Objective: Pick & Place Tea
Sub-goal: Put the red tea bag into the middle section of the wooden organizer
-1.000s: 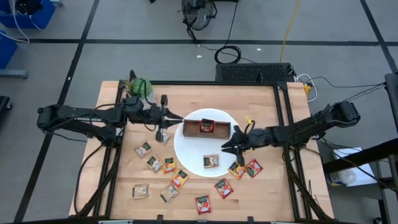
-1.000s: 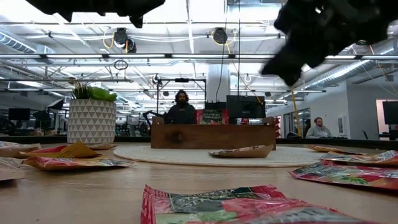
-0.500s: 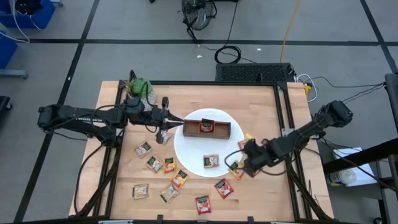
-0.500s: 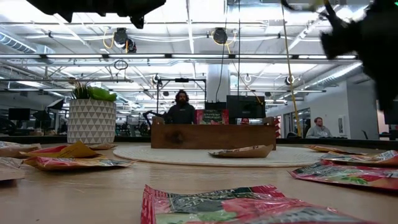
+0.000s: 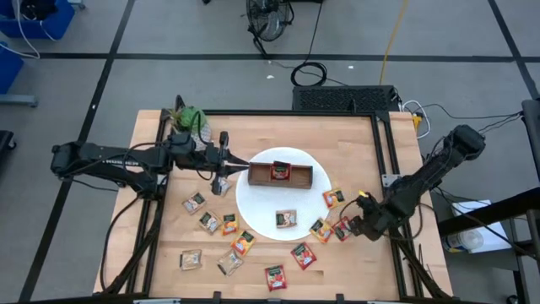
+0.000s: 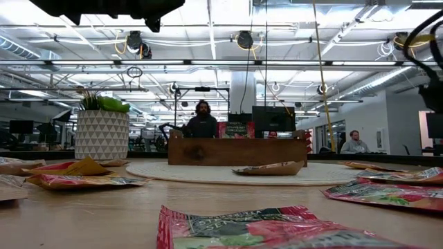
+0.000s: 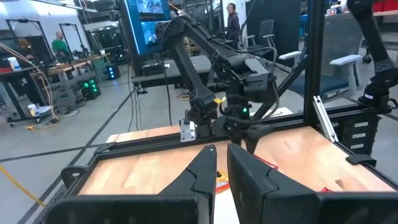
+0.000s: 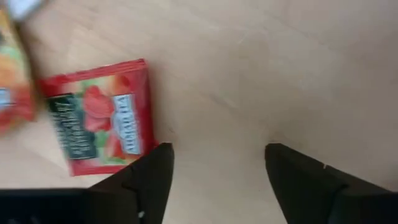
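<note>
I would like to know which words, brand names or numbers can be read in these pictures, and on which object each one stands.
No text can be read with certainty.
Red tea sachet under the open right gripper: white lettering on a dark label, too blurred to read.
Red sachet standing in the wooden tray: printed lines, too small.
Nearest red sachet in the low view: blurred label.
Blue monitor behind the table: unreadable.

Wooden tray (image 5: pixel 302 176) on white plate (image 5: pixel 256 205), potted plant (image 5: pixel 189 117) at table corner

Overhead, table-level, two wrists (table (image 5: pixel 278 135) shared)
</note>
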